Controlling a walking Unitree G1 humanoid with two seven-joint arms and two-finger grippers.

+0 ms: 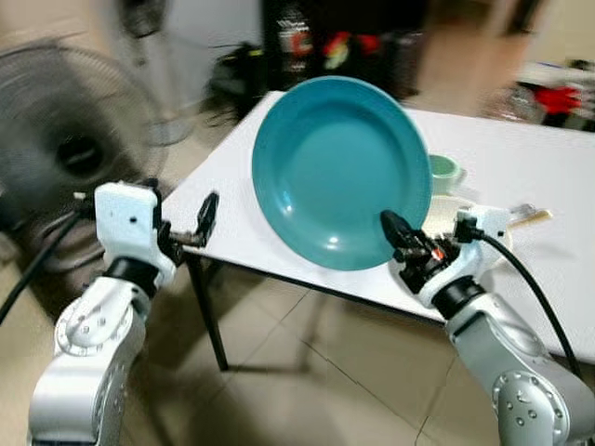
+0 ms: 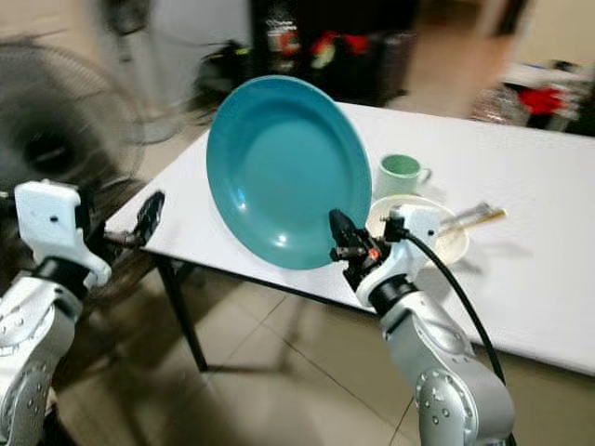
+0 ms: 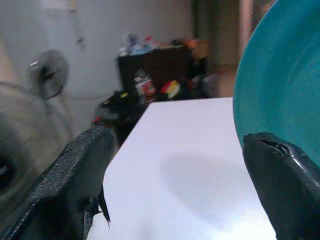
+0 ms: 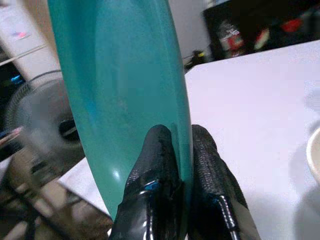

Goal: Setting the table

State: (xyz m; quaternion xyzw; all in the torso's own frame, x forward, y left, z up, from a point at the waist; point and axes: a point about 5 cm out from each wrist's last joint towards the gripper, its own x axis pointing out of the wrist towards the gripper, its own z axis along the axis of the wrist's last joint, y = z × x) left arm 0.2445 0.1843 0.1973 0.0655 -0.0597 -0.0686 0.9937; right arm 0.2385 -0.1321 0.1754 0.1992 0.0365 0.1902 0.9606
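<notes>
The teal plate (image 1: 339, 172) was held up on edge above the near part of the white table (image 1: 521, 167), its hollow face turned toward the head camera. Its lower rim was pinched between the two black fingers of the right gripper (image 4: 181, 165), one finger pressed on each face of the plate; the same grasp was seen in the head views at the plate's lower right edge (image 2: 342, 237).

The left gripper (image 1: 206, 218) was held out near the table's left front corner, beside the plate and apart from it. Its fingers (image 3: 80, 175) were spread wide with nothing between them, and the plate's rim was seen just past one fingertip in the left wrist view.

On the table behind the plate, a pale green mug (image 2: 402, 175) was placed upright, its handle turned to the right. Just in front of it a cream bowl stood upright, partly hidden by the right wrist. Chopstick-like sticks (image 2: 474, 218) were seen lying by the bowl's far right edge; whether they rested on it could not be told.

A standing fan (image 1: 70, 139) was seen on the floor to the left of the table, blurred. Dark shelving with cluttered items (image 1: 335, 42) was seen beyond the table's far edge.
</notes>
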